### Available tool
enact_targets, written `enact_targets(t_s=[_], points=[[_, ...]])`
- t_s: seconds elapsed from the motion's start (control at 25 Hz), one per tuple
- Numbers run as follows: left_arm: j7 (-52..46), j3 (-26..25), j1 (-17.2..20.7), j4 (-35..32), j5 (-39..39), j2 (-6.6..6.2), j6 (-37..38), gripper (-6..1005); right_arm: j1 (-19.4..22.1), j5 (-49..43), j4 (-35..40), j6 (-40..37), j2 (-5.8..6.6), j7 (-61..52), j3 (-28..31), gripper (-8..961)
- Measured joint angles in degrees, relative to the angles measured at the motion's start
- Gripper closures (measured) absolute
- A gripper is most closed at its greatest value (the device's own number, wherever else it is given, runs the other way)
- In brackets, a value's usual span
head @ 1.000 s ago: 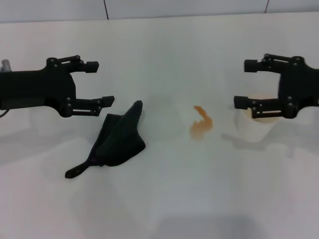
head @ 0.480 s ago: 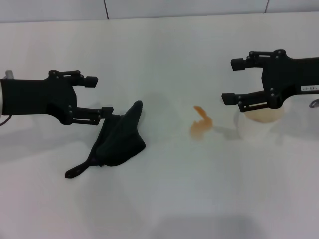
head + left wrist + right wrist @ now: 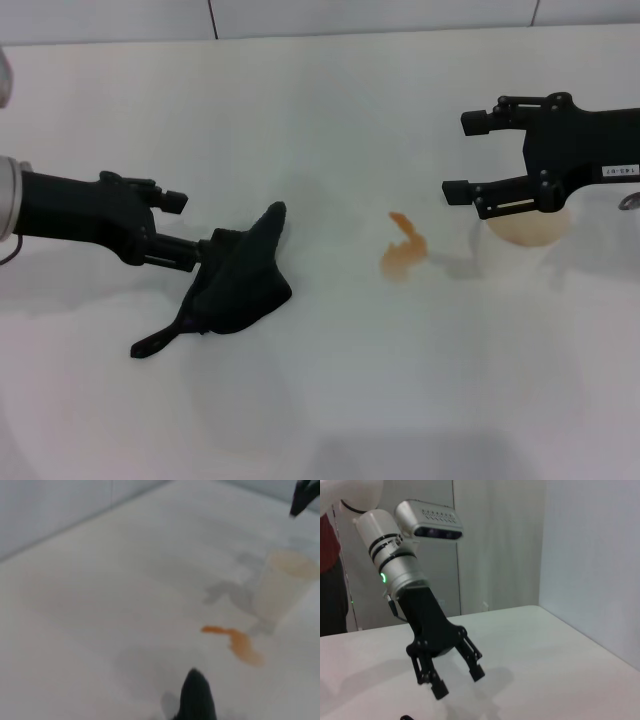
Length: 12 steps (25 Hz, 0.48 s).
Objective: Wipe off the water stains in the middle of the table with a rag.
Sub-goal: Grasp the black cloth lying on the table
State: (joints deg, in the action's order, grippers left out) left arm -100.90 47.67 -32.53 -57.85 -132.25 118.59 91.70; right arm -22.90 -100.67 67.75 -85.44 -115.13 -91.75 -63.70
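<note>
Black left gripper (image 3: 190,230) — tilted onto rag (image 3: 235,285)

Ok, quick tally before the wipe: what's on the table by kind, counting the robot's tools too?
Rags: 1, black rag
Cups: 1, white cup holding orange liquid
Stains: 1, orange water stains
Tools: 2, left tool at the rag, open; right tool above the cup, open
Total: 5

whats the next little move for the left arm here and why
Probably lower the left gripper a bit further and close on the rag. Its fingers are open right at the rag's near edge, nothing is held yet, and the orange stain sits unwiped on the table. The right gripper hovers open over the cup.
</note>
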Motion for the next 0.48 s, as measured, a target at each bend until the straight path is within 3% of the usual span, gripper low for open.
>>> enact_targets(t_s=[0.48], points=[[0.88, 0.97, -5.43, 8.75, -6.14, 0.28, -6.18, 139, 0.52, 1.70, -0.87, -0.06, -0.26, 0.33, -0.47, 97]])
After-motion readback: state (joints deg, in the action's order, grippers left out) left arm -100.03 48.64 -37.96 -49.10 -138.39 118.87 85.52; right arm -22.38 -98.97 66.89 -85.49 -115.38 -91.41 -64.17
